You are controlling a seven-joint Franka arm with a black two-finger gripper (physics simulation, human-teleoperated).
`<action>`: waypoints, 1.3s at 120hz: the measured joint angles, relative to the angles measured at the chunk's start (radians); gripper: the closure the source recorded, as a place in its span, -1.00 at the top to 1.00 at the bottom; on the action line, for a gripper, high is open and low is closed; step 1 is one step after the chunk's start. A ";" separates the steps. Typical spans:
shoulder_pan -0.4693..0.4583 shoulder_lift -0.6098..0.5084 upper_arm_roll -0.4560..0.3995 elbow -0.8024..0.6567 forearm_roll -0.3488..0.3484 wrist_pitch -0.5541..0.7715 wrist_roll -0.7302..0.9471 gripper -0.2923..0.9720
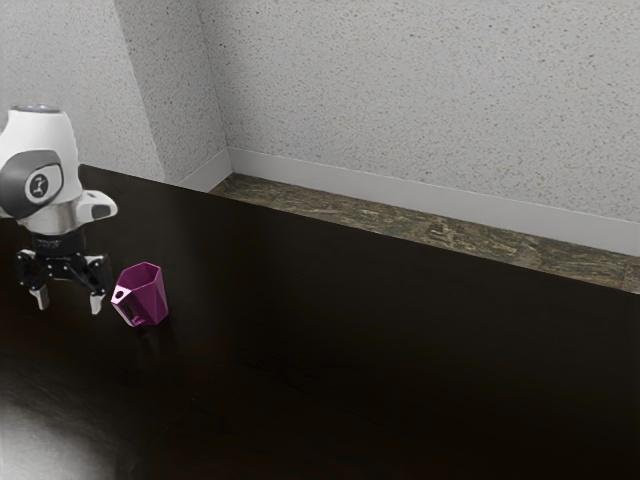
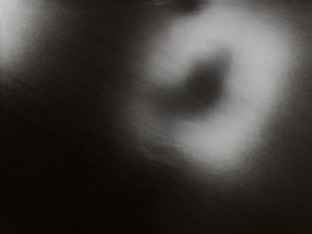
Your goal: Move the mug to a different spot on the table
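A purple faceted mug [image 1: 141,294] stands upright on the dark glossy table [image 1: 350,340], its small handle turned toward the exterior view's left. My gripper [image 1: 68,299] hangs just to the left of the mug, a short gap away, pointing down over the table. Its two white-tipped fingers [image 1: 96,302] are spread apart with nothing between them, so it is open. In the wrist view the dark tabletop [image 2: 73,161] lies below my hand with a pale blurred reflection on it.
The table's far edge runs along a strip of stone floor [image 1: 420,225] below a grey speckled wall [image 1: 420,90] with a white baseboard. A bright glare patch [image 1: 40,440] sits on the table at the exterior view's lower left.
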State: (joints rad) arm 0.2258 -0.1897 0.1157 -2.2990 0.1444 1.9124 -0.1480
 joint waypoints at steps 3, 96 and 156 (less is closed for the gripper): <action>0.009 0.010 0.000 -0.004 0.000 0.024 0.011 0.50; 0.128 0.237 -0.001 0.018 -0.045 0.457 0.405 0.49; 0.095 0.359 -0.004 0.084 -0.126 0.525 0.515 0.49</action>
State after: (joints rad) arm 0.3205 0.1692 0.1120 -2.2149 0.0188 2.4378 0.3669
